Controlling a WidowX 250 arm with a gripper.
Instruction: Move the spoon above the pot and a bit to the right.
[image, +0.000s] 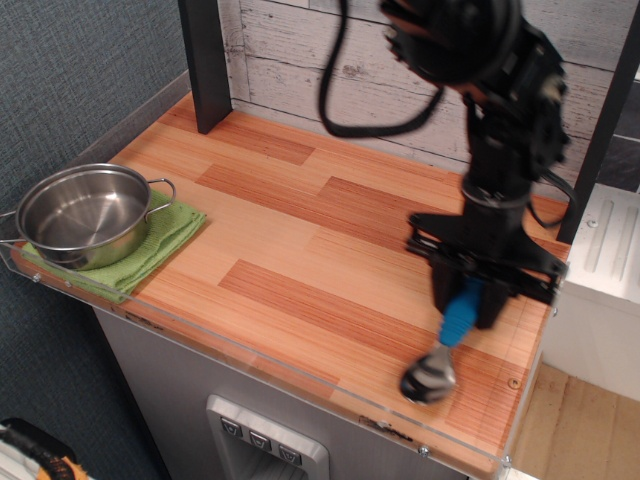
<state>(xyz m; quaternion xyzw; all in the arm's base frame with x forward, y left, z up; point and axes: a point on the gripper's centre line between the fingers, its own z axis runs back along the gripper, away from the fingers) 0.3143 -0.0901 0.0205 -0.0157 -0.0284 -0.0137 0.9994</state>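
Observation.image shows my pincer (470, 300) clamped on the blue handle of the spoon (440, 352), bowl hanging down blurred near the table (300, 230) edge, well apart from the pot (82, 214). I judge the grasp done and the carry hardly begun; the whole run to beyond the pot, slightly right, remains, plus release.
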